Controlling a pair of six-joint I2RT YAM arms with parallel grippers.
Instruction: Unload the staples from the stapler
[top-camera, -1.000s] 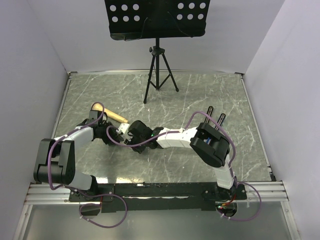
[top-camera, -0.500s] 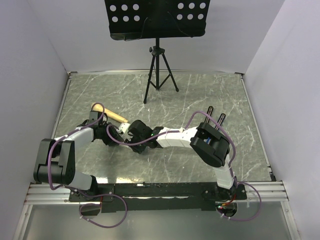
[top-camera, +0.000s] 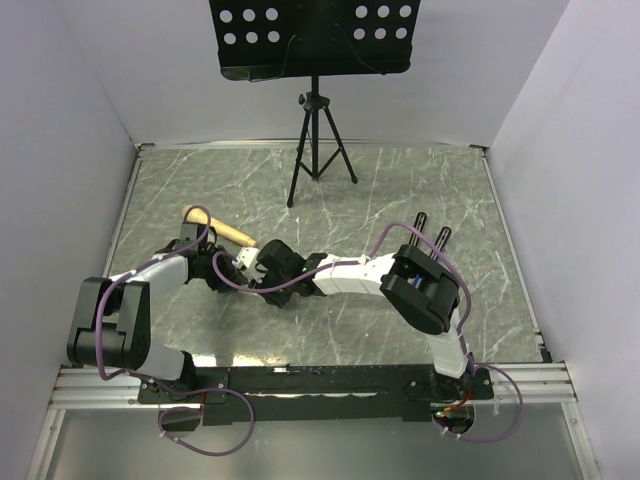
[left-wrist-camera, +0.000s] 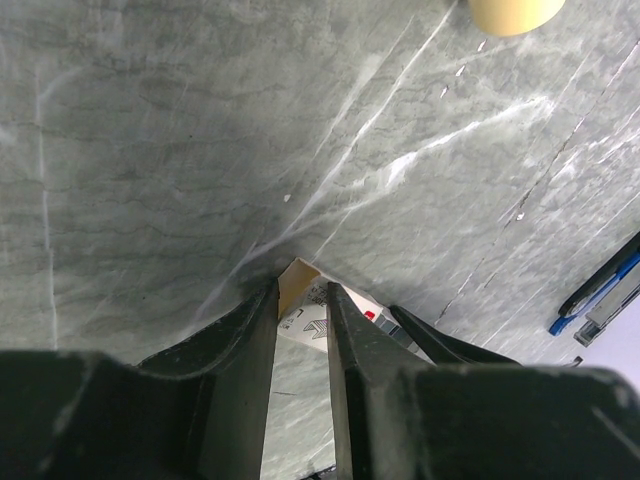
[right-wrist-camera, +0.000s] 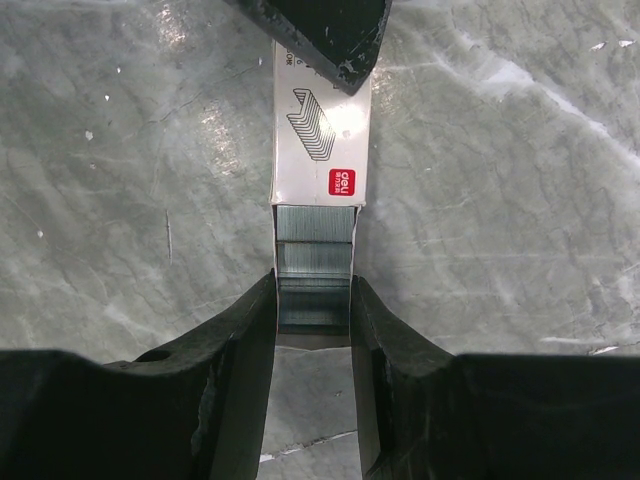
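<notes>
your right gripper (right-wrist-camera: 313, 290) grips the grey staples (right-wrist-camera: 313, 240) poking lengthwise from the white box (right-wrist-camera: 320, 130), your left gripper (left-wrist-camera: 302, 295) clamped on its far end.

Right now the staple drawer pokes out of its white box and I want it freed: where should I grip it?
Pinch the drawer at its exposed end, across the long sides, coming in line with the white box, as the right gripper does; the left gripper holds the far end.

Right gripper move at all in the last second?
No. Top view: right gripper keeps its spot relative to the tripod, shut on the staples; left gripper on their box.
</notes>
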